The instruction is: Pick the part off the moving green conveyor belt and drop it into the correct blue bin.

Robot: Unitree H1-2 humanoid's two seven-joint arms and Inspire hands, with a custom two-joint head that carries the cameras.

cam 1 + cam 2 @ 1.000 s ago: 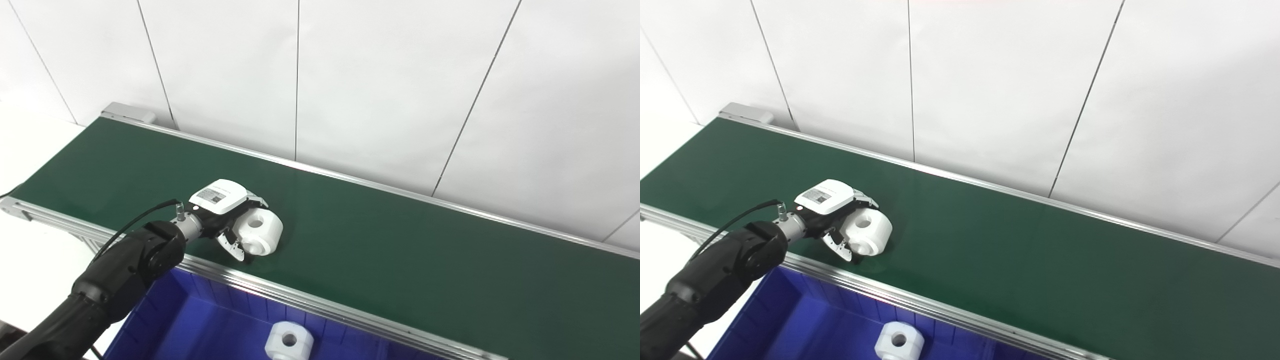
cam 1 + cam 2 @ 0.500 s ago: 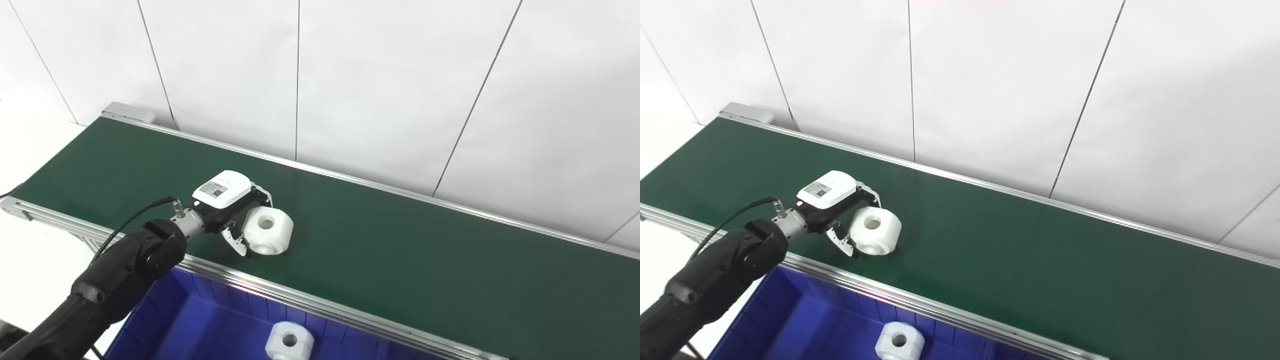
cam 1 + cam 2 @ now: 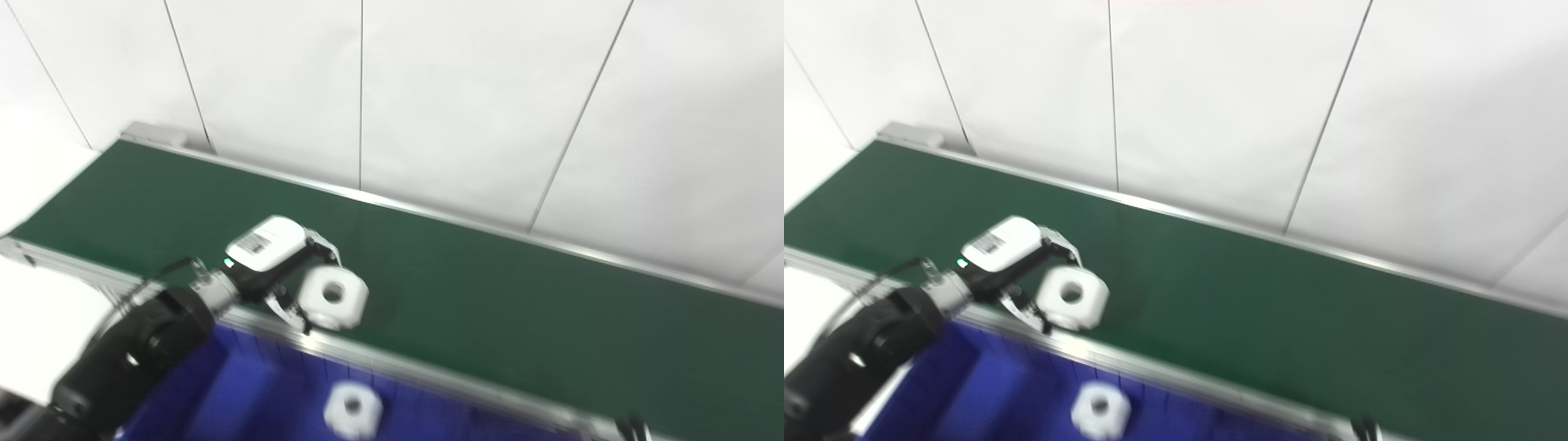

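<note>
One white plastic hexagonal part with a round bore [image 3: 332,297], held by the left hand's [image 3: 275,269] fingers over the green conveyor belt's [image 3: 490,306] near edge; a loose grip risks dropping it short of the blue bin [image 3: 245,404].

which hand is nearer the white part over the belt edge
Left. The left hand is shut on the part, fingers wrapped around it. Only the right hand's fingertips are in view, at the bottom edge towards the right.

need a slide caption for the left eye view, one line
Left hand grips a white plastic part with a centre hole above the green conveyor belt's near edge; a similar white part lies in the blue bin.
</note>
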